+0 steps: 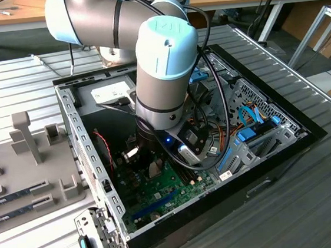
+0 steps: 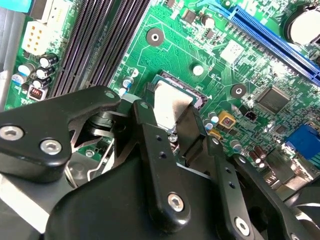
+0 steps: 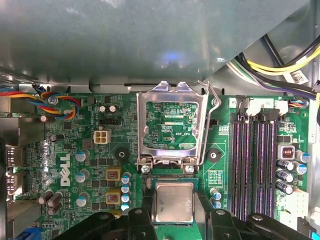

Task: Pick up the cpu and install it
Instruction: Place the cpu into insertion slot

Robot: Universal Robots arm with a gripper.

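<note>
Alignment matters most at this step. The gripper (image 3: 174, 196) has its jaws closed on two opposite edges of the cpu (image 3: 174, 204), and in both wrist views they look pressed against it rather than standing off. The cpu lies flat and square over the socket (image 2: 182, 81) on the green motherboard (image 3: 75, 150), beside the black memory slots (image 3: 255, 165). Whether it is fully seated or a hair above the contacts I cannot tell.

The metal load plate (image 3: 146, 125) is swung up and back, and its wire lever (image 3: 216, 105) is out to the side, so nothing hangs over the socket. In the exterior view the arm (image 1: 164, 59) reaches steeply down into the open computer case (image 1: 84, 138).

Doing this well probably means keeping the chip level, with its edges parallel to the socket frame and its corner mark matched to the socket's. It should settle under its own weight, with no sideways slide or downward push. Any tilt risks bending the fine contacts beneath. The jaws should part evenly so that neither drags the chip out of square.
</note>
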